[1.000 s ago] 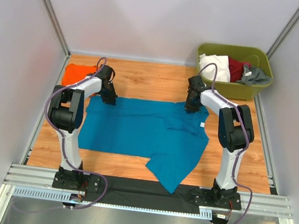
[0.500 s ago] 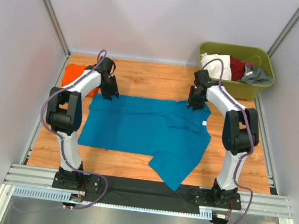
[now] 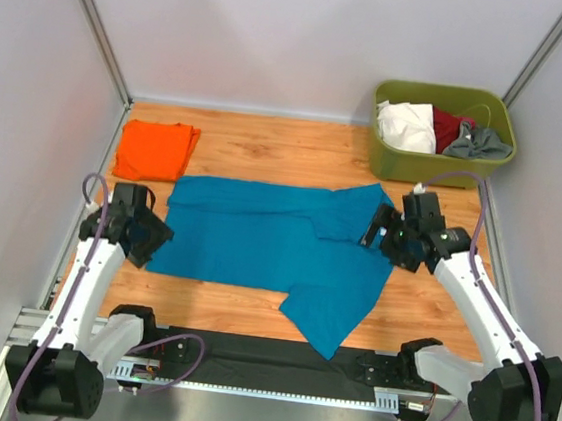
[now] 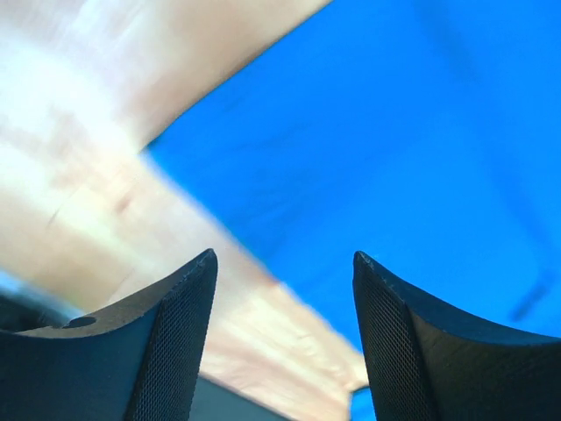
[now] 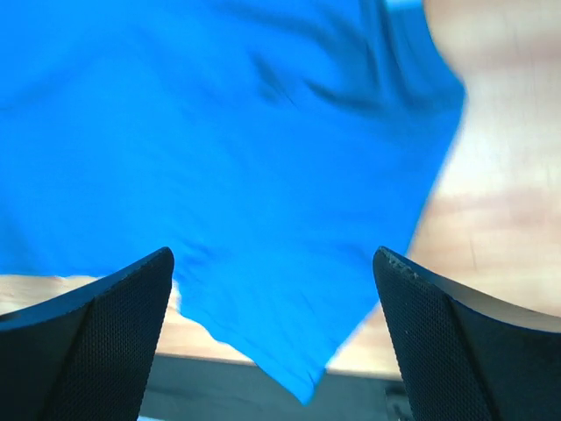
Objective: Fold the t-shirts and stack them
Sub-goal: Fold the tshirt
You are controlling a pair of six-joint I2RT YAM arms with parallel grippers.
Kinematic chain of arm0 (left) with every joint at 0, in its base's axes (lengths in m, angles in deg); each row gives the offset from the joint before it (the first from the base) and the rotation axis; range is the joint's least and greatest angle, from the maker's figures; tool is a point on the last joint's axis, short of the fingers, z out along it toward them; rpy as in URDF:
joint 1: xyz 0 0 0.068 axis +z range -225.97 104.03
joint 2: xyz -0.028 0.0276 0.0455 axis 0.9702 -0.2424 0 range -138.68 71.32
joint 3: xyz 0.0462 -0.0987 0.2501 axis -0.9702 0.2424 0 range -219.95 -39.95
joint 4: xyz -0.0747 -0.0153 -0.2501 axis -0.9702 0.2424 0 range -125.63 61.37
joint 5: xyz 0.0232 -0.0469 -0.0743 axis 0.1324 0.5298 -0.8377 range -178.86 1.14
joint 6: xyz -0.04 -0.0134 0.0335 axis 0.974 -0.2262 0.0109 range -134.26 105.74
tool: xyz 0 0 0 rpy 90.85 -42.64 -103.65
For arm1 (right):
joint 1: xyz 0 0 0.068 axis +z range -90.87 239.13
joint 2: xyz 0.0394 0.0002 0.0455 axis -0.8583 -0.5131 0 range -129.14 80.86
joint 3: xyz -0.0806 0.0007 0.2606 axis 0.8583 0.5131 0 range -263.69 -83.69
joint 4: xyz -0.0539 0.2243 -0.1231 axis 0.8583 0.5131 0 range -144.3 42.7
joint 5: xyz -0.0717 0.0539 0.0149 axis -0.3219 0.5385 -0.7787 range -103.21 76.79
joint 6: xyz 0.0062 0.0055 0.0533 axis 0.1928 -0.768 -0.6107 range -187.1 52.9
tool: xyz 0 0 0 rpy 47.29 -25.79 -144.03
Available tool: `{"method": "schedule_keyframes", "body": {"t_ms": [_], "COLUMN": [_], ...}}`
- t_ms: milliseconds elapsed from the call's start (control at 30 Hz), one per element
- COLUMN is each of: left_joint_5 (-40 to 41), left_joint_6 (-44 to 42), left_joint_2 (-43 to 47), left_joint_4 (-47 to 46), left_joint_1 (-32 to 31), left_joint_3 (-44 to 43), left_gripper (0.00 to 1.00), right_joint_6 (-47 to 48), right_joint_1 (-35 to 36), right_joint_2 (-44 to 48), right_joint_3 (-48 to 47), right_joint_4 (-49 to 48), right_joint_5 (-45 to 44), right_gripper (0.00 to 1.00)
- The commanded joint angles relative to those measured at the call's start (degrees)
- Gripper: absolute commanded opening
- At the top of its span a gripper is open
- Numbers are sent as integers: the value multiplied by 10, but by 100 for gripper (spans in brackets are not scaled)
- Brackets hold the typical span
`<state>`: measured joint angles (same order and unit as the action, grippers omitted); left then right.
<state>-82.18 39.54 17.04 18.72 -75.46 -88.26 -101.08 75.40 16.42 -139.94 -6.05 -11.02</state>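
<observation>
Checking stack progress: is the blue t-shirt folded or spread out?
Mostly spread: the blue t-shirt lies flat on the table, one sleeve splayed toward the near edge, a small flap doubled over.

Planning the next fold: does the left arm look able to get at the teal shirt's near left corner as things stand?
Probably yes. The left gripper is right at the left edge of the teal t-shirt, its fingers apart and empty, and nothing stands between it and that corner.
</observation>
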Motion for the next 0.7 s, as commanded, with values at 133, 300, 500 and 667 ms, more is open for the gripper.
{"method": "schedule_keyframes", "body": {"t_ms": [133, 300, 500, 667], "left_joint_5": [42, 105, 139, 127], "left_joint_6": [124, 132, 104, 84], "left_joint_2": [56, 14, 13, -20], "left_joint_4": [-26, -33, -114, -142], "left_joint_1": [12, 17, 38, 47], "left_joint_3": [144, 162, 188, 193], "left_gripper": [66, 60, 59, 53], "right_joint_6": [-88, -86, -97, -95], "right_joint_1": [-1, -2, -2, -2], "right_joint_2": [86, 110, 136, 124], "right_joint_3": [146, 175, 190, 168], "right_joint_4": [39, 36, 16, 25], "right_joint_5": [9, 11, 18, 14], "right_gripper": [98, 98, 98, 98]}}
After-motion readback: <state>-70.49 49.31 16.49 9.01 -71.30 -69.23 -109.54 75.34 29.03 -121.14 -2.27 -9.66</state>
